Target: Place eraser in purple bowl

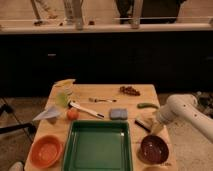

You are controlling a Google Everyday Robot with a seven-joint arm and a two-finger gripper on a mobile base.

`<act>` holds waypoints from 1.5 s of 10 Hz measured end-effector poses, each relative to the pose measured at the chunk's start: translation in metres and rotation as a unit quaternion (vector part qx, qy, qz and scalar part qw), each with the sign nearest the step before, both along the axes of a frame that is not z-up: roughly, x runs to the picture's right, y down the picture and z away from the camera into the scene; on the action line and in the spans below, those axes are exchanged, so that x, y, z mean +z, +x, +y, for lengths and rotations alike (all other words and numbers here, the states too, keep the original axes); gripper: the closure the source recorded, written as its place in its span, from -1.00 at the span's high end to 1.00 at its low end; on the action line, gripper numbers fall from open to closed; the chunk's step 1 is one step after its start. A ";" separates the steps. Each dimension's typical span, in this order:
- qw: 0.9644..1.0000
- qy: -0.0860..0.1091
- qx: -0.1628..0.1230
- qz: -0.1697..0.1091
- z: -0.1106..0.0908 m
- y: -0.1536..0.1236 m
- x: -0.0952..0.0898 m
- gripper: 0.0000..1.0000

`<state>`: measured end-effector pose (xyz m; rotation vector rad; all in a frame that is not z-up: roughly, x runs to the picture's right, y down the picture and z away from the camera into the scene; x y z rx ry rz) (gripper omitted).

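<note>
Cream-topped and black at its base, the eraser lay flat on the wooden table in the camera view, and we saw it just beside the jaws, on their picture-left side, too close for us to tell whether anything touched it. The gripper hung low over the table's right edge at the end of a white arm that reached in from the right, and its jaws stood open, holding nothing that we could see. Near the jaws, on the side towards the camera, sat the purple bowl, dark and glossy, apart from the eraser. Further to the picture-left of the jaws we noted a blue-grey pad, and beyond it a white-handled utensil and a small orange ball. A green tray lay left of the bowl, with an orange bowl well apart from the jaws at the near left corner. Behind the jaws lay a small green thing.
</note>
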<state>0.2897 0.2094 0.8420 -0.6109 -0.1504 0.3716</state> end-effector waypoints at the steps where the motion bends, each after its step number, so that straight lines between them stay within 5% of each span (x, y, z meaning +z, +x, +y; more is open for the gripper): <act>1: 1.000 -0.001 -0.003 -0.001 0.001 -0.001 0.001 0.60; 3: 1.000 -0.006 -0.015 -0.006 0.001 -0.005 0.004 0.54; 11: 0.999 -0.013 -0.031 -0.023 -0.001 -0.011 0.003 -0.97; 15: 0.999 0.000 -0.028 -0.028 -0.010 -0.009 -0.001 -1.00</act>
